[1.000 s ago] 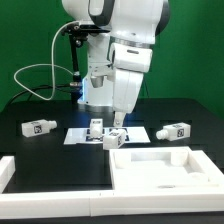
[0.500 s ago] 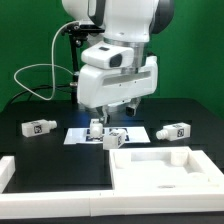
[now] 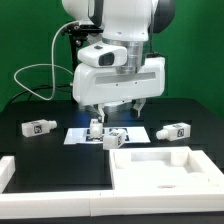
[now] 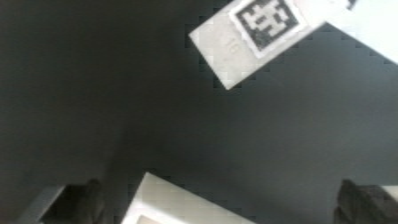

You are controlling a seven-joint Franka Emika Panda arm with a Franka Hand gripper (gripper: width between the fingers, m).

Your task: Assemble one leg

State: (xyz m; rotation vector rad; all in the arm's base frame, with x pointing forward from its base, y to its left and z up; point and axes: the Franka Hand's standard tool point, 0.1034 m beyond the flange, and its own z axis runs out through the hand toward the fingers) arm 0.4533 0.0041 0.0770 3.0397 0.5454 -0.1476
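Four legs lie on the black table: one at the exterior view's left [image 3: 38, 127], two on the marker board [image 3: 76, 134], both lying down [image 3: 116, 138], and one at the right [image 3: 174, 131]. My gripper [image 3: 116, 107] hangs open and empty above the two middle legs, touching neither. In the wrist view the gripper [image 4: 222, 205] shows dark fingertips [image 4: 80, 203] far apart. A white corner [image 4: 199, 203] lies below them, and a white piece with a tag [image 4: 267, 30] lies farther off. I cannot tell what either is.
The large white panel with a raised rim [image 3: 160, 178] lies at the front right. Another white part [image 3: 8, 170] sits at the front left edge. A cable loops behind the arm at the left [image 3: 30, 75].
The gripper has turned its hand broadside to the exterior view. The legs have not moved.
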